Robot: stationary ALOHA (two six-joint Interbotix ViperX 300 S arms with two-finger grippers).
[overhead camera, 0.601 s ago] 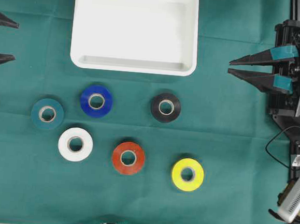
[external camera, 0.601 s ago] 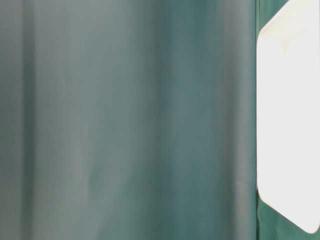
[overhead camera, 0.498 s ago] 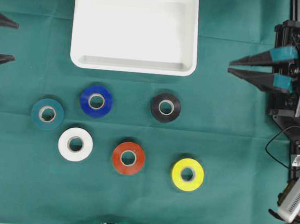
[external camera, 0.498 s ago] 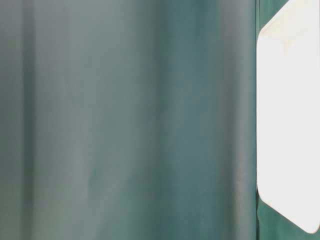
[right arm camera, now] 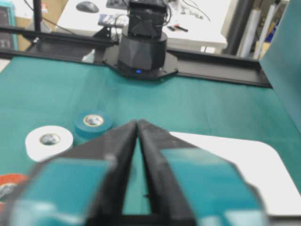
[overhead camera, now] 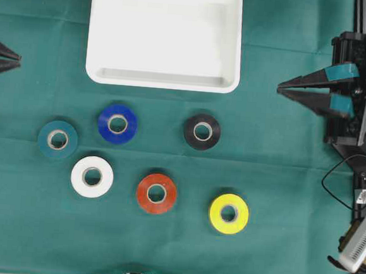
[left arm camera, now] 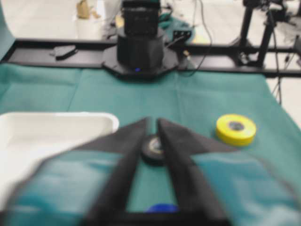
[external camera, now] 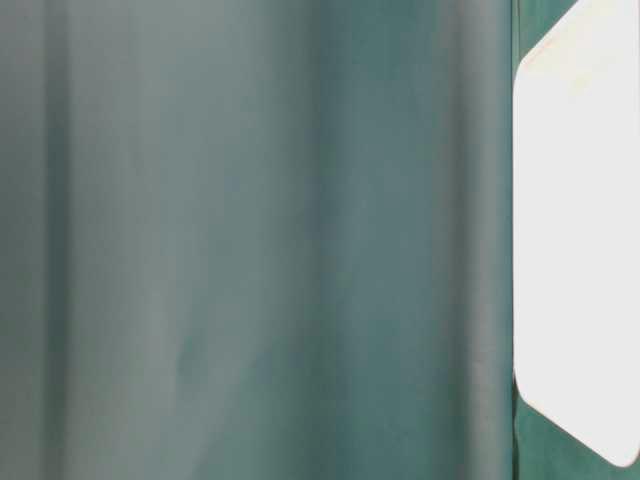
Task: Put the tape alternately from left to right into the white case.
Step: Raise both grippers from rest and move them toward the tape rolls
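White case point(overhead camera: 162, 78): on green cloth point(overhead camera: 279, 202), seemingly empty. Below it, six tape rolls: teal point(overhead camera: 58, 140), blue point(overhead camera: 117, 123), white point(overhead camera: 92, 177), red point(overhead camera: 156, 193), black point(overhead camera: 202, 131), yellow point(overhead camera: 229, 213). Left gripper point(overhead camera: 16, 60) and right gripper point(overhead camera: 280, 90): clenched, grasping nothing.

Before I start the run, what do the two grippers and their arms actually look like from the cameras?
Both match. The right gripper has long black fingers tapering to sharp points, with teal tape wrapped near their bases, mounted on a boxy black wrist; a black cable loops below it. Only the black pointed tips of the left gripper show overhead. The wrist views show teal pads on the fingers and each arm's round black base with a small blue light.
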